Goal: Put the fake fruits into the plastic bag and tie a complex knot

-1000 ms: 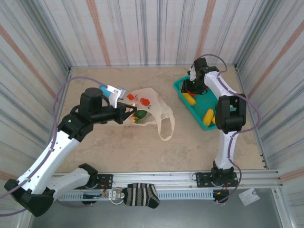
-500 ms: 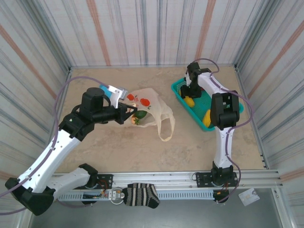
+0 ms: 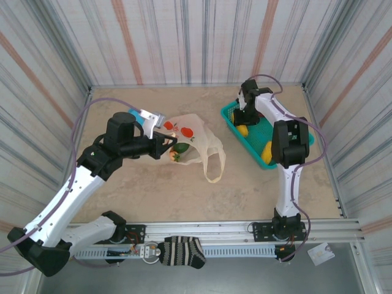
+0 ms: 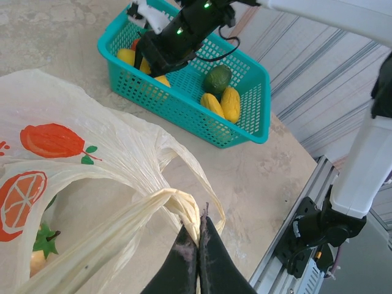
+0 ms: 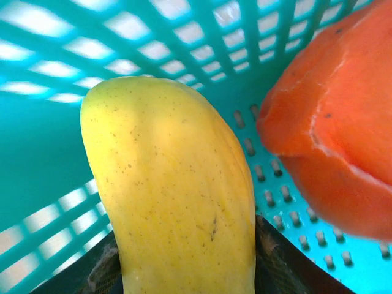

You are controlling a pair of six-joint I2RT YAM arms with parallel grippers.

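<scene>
Nearest us, a striped sock (image 3: 180, 252) hangs on the rail (image 3: 214, 231) between the arm bases. Beyond it, over the table (image 3: 141, 190), the left gripper (image 4: 197, 257) is pinched tight on one twisted handle (image 4: 122, 223) of the plastic bag (image 4: 98, 153), with the cream film caught between its black fingers. The bag lies slumped at mid-table, left of the teal basket (image 3: 258, 149) and well apart from it. Its held side is drawn toward the left arm, and its free handle (image 3: 215, 166) trails as a loop toward the near edge. Through the film we make out a green fruit (image 3: 182, 147) and a pale orange fruit with a leafy top (image 4: 41, 245).

Farther right, the basket runs lengthwise from far left to near right. Toward its near-right end lie two yellow fruits (image 4: 222, 104) side by side and a dark green round fruit (image 4: 217, 78). The right arm (image 3: 288, 144) reaches over the basket and hides part of its far end from above. There the right gripper (image 5: 187, 272) has its fingers (image 5: 101, 272) on either side of a long yellow fruit (image 5: 177, 184), close against it; we cannot tell whether they press it. This fruit lies in the basket with its long axis running away from the wrist, its far tip leaning slightly left toward the mesh wall. An orange-red fruit (image 5: 331, 128) sits just beside it on the right.
</scene>
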